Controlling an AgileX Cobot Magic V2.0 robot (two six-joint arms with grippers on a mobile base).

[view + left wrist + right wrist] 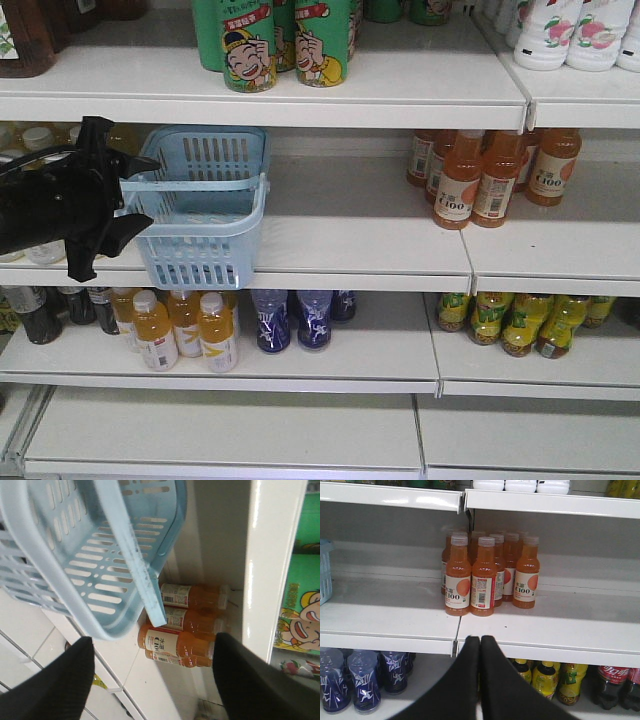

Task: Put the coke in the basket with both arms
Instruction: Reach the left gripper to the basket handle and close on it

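Light blue slotted basket (200, 255), upright, at front edge of middle shelf (360, 235)

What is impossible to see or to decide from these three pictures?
- The left claw and the basket: in the front view they overlap, so contact is unclear.
- The right claw: outside the front view; its own wrist view shows only the shut tips.

You can read "C100" on the orange bottles' (490, 575) white labels, near the middle shelf's (390, 620) front edge. Other labels are too small to read.
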